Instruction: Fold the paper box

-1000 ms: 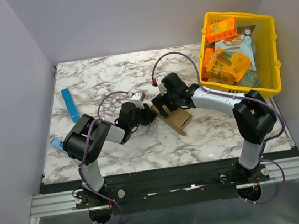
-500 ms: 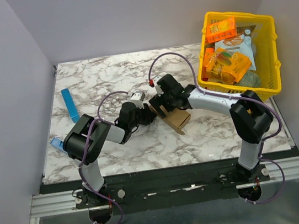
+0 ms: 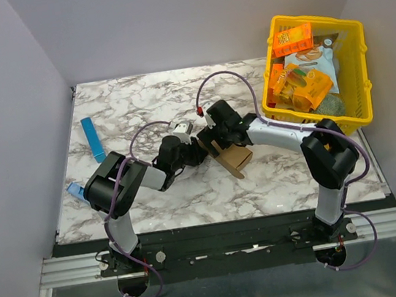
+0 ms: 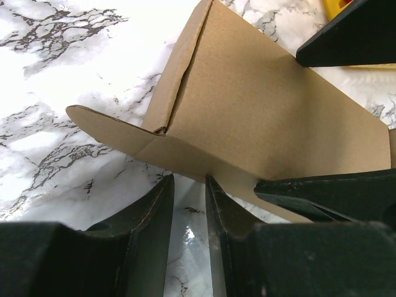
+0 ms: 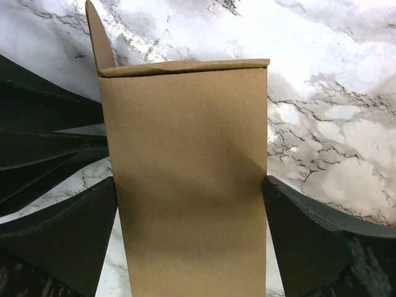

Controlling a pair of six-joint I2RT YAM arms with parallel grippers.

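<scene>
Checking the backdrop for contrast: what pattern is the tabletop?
White marble with grey veining on the tabletop, clearest in the right wrist view.

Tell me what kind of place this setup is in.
Most likely a lab test cell for robot handling, not a home or shop. Plain grey walls box in a small marble-patterned table, two arms are bolted to a metal rail, and a yellow basket holds snack packs as props.

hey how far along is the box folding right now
Partway: the box is already a rectangular sleeve, not a flat sheet. In hand: the right gripper straddles it at full width, one finger on each side, while the left gripper meets a lower edge with narrow jaws; whether it pinches cardboard is unclear. Left: an end flap sticks out, so that end is not yet closed.
</scene>
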